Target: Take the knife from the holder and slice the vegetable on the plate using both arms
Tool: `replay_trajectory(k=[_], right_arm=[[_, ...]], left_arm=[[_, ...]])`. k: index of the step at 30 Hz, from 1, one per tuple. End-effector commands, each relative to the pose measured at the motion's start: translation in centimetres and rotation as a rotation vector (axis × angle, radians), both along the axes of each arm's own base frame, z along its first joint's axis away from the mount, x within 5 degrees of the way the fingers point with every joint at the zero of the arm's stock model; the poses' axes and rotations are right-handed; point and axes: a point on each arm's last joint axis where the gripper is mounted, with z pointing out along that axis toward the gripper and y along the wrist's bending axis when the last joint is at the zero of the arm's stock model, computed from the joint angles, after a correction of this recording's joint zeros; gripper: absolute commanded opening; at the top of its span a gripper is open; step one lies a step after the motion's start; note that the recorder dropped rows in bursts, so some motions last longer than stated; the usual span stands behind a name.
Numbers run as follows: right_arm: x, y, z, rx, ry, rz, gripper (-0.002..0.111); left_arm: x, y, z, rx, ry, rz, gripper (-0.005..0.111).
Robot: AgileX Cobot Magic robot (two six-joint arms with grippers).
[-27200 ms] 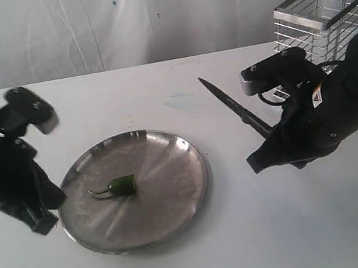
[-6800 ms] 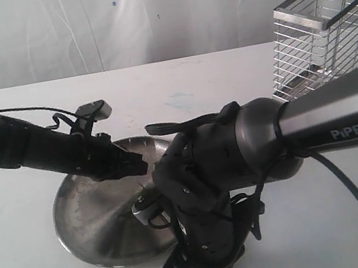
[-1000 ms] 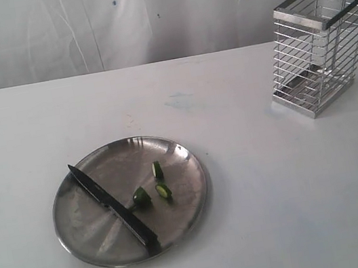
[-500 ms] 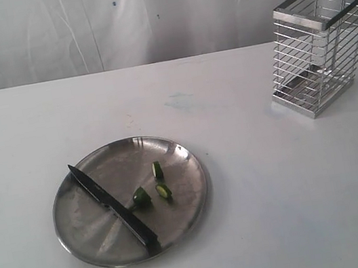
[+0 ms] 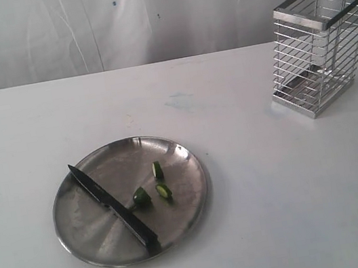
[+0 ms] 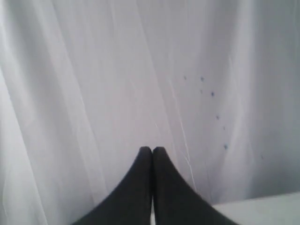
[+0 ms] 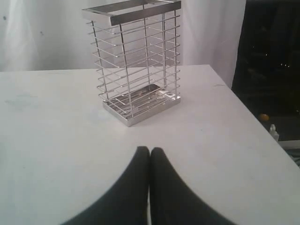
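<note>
The steel plate (image 5: 94, 241) lies on the white table, left of centre. Across its left half rests the black knife (image 5: 112, 206), tip toward the back left. Three green vegetable pieces (image 5: 141, 196) sit beside the blade near the plate's middle. The chrome wire holder (image 5: 319, 45) stands at the back right with nothing in it, and shows close in the right wrist view as holder (image 7: 136, 61). Neither arm appears in the exterior view. My left gripper (image 6: 152, 150) is shut and faces a white curtain. My right gripper (image 7: 150, 151) is shut above the bare table, short of the holder.
A white curtain (image 5: 112, 21) hangs behind the table. The table's right edge (image 7: 255, 119) runs beside the holder, with a dark area beyond it.
A dark piece of the left arm at the exterior view's left edge has gone out of sight. Plate, knife, pieces and holder have not moved.
</note>
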Motion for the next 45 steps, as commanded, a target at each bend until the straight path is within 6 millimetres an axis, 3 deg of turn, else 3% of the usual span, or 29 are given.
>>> replay_trajectory(k=[1,4,10,13,15,17,21,25,29,31,34,41,45], right_arm=[[0.0,0.0,-0.2,0.007,0.001,-0.008,0.000],[0.0,0.0,-0.2,0.007,0.001,-0.008,0.000],[0.0,0.0,-0.2,0.007,0.001,-0.008,0.000],[0.0,0.0,-0.2,0.007,0.001,-0.008,0.000],[0.0,0.0,-0.2,0.007,0.001,-0.008,0.000],[0.0,0.0,-0.2,0.007,0.001,-0.008,0.000],[0.0,0.0,-0.2,0.007,0.001,-0.008,0.000],[0.0,0.0,-0.2,0.007,0.001,-0.008,0.000],[0.0,0.0,-0.2,0.007,0.001,-0.008,0.000],[0.0,0.0,-0.2,0.007,0.001,-0.008,0.000],[0.0,0.0,-0.2,0.007,0.001,-0.008,0.000],[0.0,0.0,-0.2,0.007,0.001,-0.008,0.000],[0.0,0.0,-0.2,0.007,0.001,-0.008,0.000]], left_arm=[[-2.2,0.7,0.8,-0.029,-0.161,0.082,0.000],[-2.6,1.2,1.2,-0.012,-0.218,0.155,0.000],[-2.8,0.5,1.8,0.375,-0.234,0.266,0.000],[-2.1,-0.2,0.7,0.556,-0.106,0.221,0.000],[-1.5,-0.4,-0.8,0.665,0.075,0.181,0.000],[-1.0,-0.1,-2.6,0.564,0.220,0.136,0.000],[-0.4,-0.1,-6.5,0.182,0.294,0.024,0.000],[0.5,-0.1,-11.5,0.036,0.447,-0.012,0.000],[0.9,-0.6,-14.7,-0.124,0.525,-0.075,0.000],[0.8,-0.8,-15.0,-0.164,0.558,-0.116,0.000],[0.2,-1.5,-16.5,-0.197,0.742,-0.187,0.000],[0.2,-1.6,-16.5,-0.394,0.743,-0.202,0.000],[0.2,-1.6,-16.5,-0.387,0.743,-0.203,0.000]])
